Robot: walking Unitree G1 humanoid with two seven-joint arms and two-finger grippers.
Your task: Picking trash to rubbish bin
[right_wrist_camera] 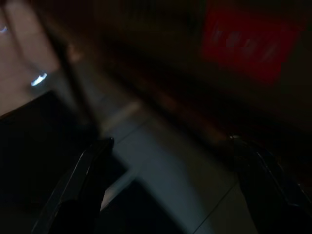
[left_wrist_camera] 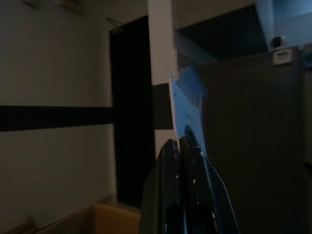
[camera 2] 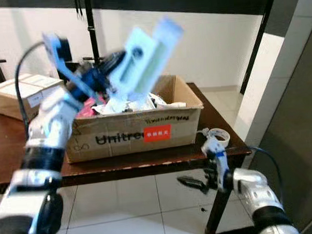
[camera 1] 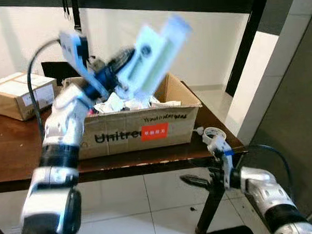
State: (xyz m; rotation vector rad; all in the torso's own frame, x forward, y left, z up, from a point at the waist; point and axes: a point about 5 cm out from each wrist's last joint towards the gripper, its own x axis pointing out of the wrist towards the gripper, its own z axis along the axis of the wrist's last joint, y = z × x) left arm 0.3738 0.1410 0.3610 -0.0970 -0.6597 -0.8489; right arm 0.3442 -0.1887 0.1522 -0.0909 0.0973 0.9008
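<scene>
The robot's left gripper (camera 1: pixel 124 72), its black fingers pinched on a flat white-and-pale-blue carton (camera 1: pixel 154 55), holds it tilted above the trash-filled brown cardboard box (camera 1: pixel 141 129) on the dark wooden table (camera 1: pixel 12 149), where a loose pinch could let it fall outside the rim.

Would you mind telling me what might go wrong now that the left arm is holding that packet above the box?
1. The left tool pinches the white and blue packet only at its lower end, and it is motion-blurred; it may slip out early.
2. The cardboard box is already heaped with crumpled trash, so the packet could bounce off onto the table.
3. The tape roll sits at the table's corner, above the right tool; a knock could drop it.
</scene>
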